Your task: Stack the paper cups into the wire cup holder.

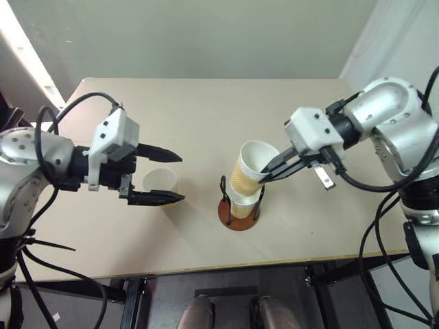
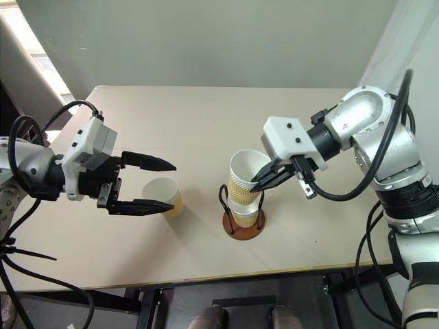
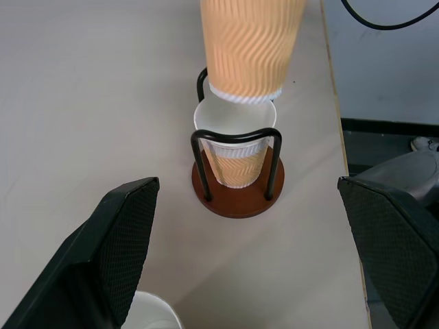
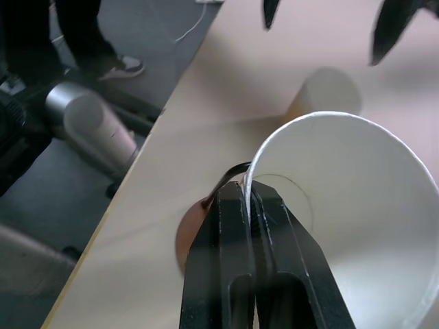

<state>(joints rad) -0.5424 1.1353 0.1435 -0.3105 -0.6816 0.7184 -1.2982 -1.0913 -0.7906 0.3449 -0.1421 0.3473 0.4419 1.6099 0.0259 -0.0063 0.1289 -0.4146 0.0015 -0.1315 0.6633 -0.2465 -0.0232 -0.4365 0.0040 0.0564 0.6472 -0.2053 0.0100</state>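
Note:
The wire cup holder [image 1: 238, 214] stands mid-table on its reddish-brown disc, with one paper cup [image 3: 235, 147] seated inside its black loops. My right gripper [image 1: 264, 177] is shut on the rim of a second paper cup [image 1: 250, 166]. That cup hangs tilted, its bottom just over the mouth of the seated cup. A third paper cup [image 1: 161, 182] stands upright on the table to the left. My left gripper [image 1: 181, 178] is open above that cup, its fingers [image 3: 116, 253] pointing right toward the holder and holding nothing.
The beige table [image 1: 199, 110] has bare room behind and to the right of the holder. Its front edge [image 1: 226, 264] runs close below the holder. A person's shoe [image 4: 125, 65] is on the floor beside the table.

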